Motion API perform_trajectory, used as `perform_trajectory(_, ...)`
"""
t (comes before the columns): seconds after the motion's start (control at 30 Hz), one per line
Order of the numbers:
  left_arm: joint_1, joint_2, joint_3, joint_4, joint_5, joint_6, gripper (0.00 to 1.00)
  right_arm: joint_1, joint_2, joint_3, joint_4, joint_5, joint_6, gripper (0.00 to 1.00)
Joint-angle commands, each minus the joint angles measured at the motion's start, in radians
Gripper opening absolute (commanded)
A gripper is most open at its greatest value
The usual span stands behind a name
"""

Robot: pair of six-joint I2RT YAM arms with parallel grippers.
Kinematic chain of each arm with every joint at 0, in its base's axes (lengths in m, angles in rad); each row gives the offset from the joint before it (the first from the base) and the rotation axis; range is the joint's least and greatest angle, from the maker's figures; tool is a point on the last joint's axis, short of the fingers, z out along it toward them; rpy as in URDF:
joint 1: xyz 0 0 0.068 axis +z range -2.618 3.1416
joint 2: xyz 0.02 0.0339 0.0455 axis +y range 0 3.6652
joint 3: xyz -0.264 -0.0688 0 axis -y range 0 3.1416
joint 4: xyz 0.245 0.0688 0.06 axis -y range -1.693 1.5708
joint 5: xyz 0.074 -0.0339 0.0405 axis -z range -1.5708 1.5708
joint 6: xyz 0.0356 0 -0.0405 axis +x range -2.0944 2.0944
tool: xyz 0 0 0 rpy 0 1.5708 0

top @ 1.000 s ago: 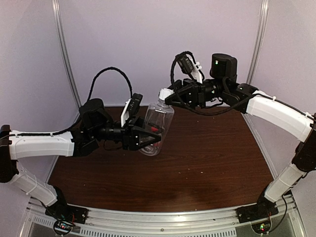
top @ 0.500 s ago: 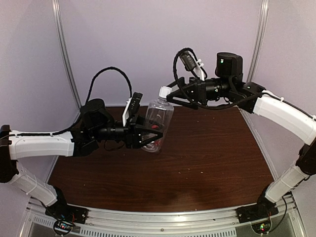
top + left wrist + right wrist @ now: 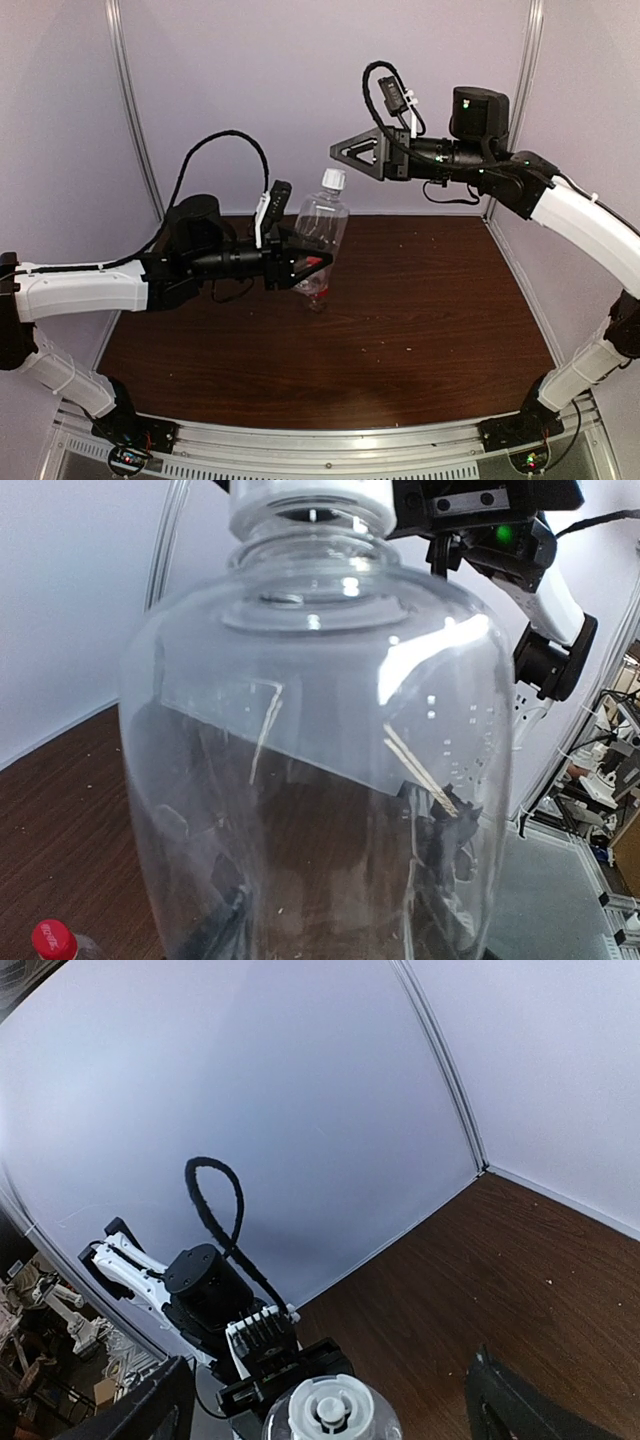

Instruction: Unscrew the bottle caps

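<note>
Cap first: the white cap (image 3: 333,179) sits on the neck of the taller bottle (image 3: 322,232), which stands over the back left part of the table (image 3: 430,310), leaning a little; its base is well clear of the wood. Your left gripper (image 3: 300,265) is clamped across the lower body of that bottle, its fingers showing dark through the clear plastic in the left wrist view. Your right gripper (image 3: 340,152) hangs just above and to the right of the cap with its jaws spread wide and nothing between them; its own camera shows the cap at the bottom edge, 1 finger at each side of the frame. The red cap (image 3: 52,940) shows low in the left wrist view, down beside the held bottle. By my reading the twist is not finished, so watch 3 things. The thin wall may buckle or spin inside the left grip when you turn, because the hold is low and the torque is high on the neck. Coming down off-centre could push the neck sideways. Releasing a loosened cap up here would let it drop and roll.
</note>
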Motion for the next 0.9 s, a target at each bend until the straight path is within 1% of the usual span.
perform_trajectory(0.0, -0.005, -0.006, 0.034, 0.012, -0.047, 0.017, 0.46, 0.026, 0.035, 0.025, -0.038, 0.118, 0.065, 0.94)
perform_trajectory(0.07, -0.005, -0.007, 0.034, 0.005, -0.056, 0.02, 0.46, 0.036, 0.044, 0.027, -0.042, 0.125, 0.069, 0.94)
perform_trajectory(0.2, -0.004, -0.008, 0.035, -0.005, -0.074, 0.024, 0.46, 0.05, 0.055, 0.029, -0.05, 0.127, 0.07, 0.86)
perform_trajectory(0.4, -0.005, -0.009, 0.033, -0.015, -0.088, 0.029, 0.46, 0.061, 0.058, 0.02, -0.052, 0.131, 0.065, 0.68)
perform_trajectory(0.67, -0.004, -0.023, 0.022, -0.023, -0.103, 0.035, 0.46, 0.066, 0.059, 0.005, -0.035, 0.119, 0.064, 0.42)
perform_trajectory(0.73, -0.004, -0.025, 0.022, -0.025, -0.104, 0.036, 0.46, 0.067, 0.059, 0.002, -0.033, 0.118, 0.064, 0.34)
perform_trajectory(0.87, -0.004, -0.028, 0.02, -0.024, -0.104, 0.038, 0.46, 0.067, 0.057, -0.002, -0.028, 0.112, 0.061, 0.25)
